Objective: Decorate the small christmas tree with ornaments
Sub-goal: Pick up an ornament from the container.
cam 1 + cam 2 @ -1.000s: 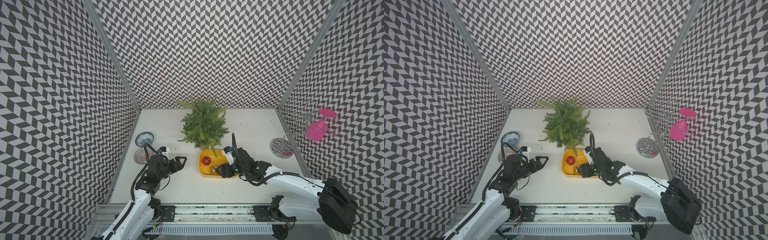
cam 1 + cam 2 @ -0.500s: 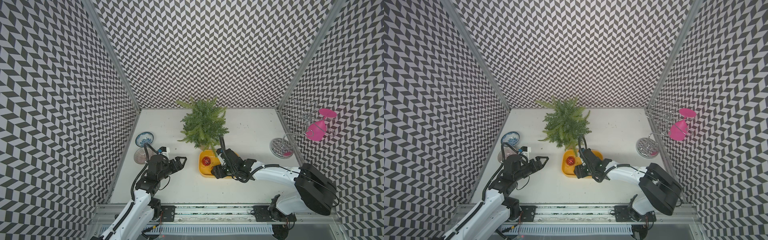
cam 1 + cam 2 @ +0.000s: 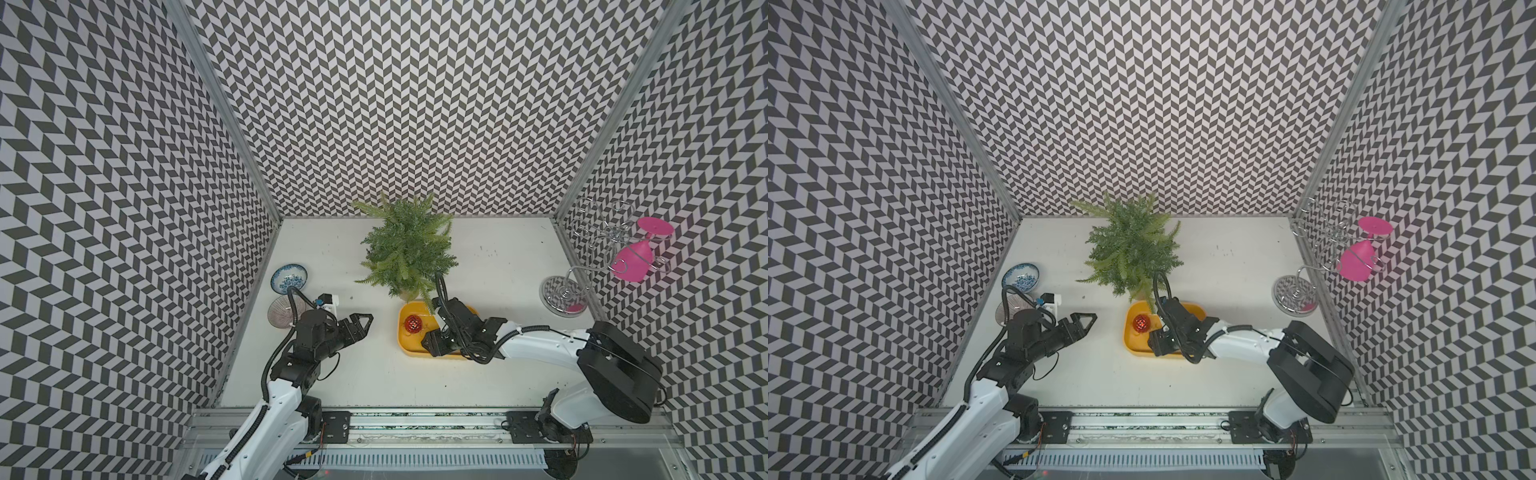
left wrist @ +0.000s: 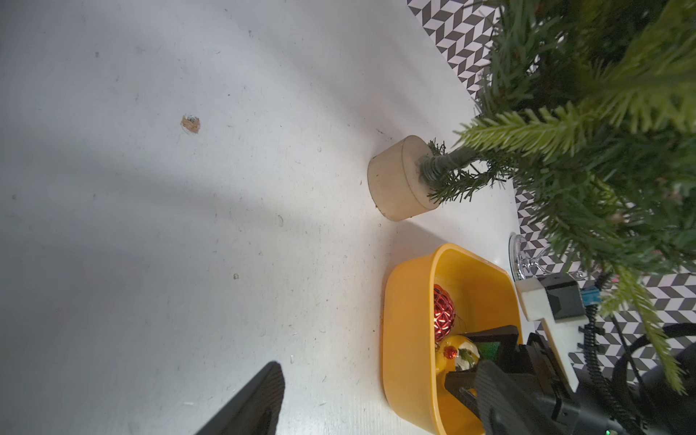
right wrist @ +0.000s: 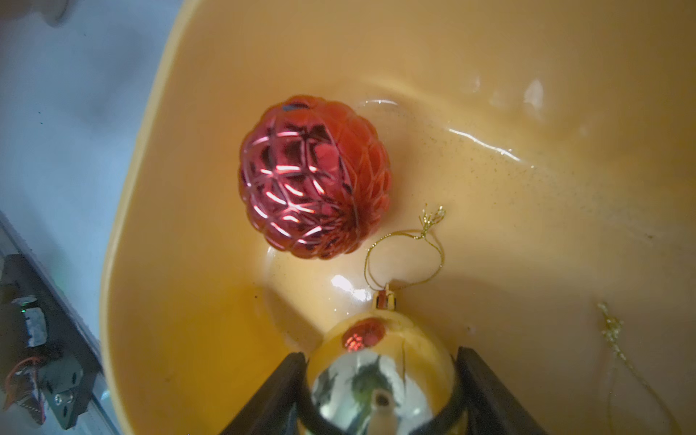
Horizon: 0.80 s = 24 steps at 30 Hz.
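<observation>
The small christmas tree (image 3: 409, 249) (image 3: 1133, 249) stands at mid-back on its pale base (image 4: 395, 180). Just in front of it sits a yellow tray (image 3: 409, 349) (image 5: 150, 188). A faceted red ornament (image 3: 413, 323) (image 3: 1141, 323) (image 5: 312, 177) lies loose in the tray. My right gripper (image 3: 430, 343) (image 5: 380, 354) reaches into the tray and is shut on the gold ornament (image 5: 380, 339) (image 4: 457, 352), one finger on each side of it. Its gold string loop (image 5: 405, 256) lies free on the tray floor. My left gripper (image 3: 361, 322) (image 3: 1086, 322) hovers open left of the tray, holding nothing.
A blue-patterned bowl (image 3: 289, 277) and a grey ribbed dish (image 3: 282, 311) sit by the left wall, behind my left arm. A wire glass rack (image 3: 565, 293) with a pink glass (image 3: 631, 259) stands at the right wall. Low tree branches overhang the tray's back edge.
My right gripper has moved left, deeper into the tray, and its jaws have closed in on the gold ornament. The left arm has not moved.
</observation>
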Each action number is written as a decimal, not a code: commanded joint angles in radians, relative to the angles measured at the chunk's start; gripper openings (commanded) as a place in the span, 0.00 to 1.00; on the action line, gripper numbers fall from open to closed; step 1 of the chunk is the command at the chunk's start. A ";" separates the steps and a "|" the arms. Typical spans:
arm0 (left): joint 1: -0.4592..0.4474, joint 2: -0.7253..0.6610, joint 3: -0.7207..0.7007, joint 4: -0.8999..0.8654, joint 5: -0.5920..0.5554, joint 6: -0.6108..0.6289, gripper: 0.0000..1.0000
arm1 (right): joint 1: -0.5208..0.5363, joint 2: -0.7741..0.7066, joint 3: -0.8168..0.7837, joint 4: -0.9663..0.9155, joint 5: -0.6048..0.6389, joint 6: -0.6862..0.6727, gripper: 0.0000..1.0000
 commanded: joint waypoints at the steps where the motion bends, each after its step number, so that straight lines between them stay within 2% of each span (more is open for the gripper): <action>1: -0.004 -0.013 0.014 -0.008 -0.018 -0.002 0.82 | 0.007 -0.004 0.007 0.019 0.020 -0.006 0.64; 13: -0.004 -0.025 0.025 -0.014 -0.024 -0.001 0.81 | 0.007 -0.100 0.010 -0.018 0.050 -0.012 0.61; 24: -0.006 -0.090 0.136 -0.081 -0.047 0.045 0.81 | 0.006 -0.310 0.053 -0.119 0.040 -0.026 0.61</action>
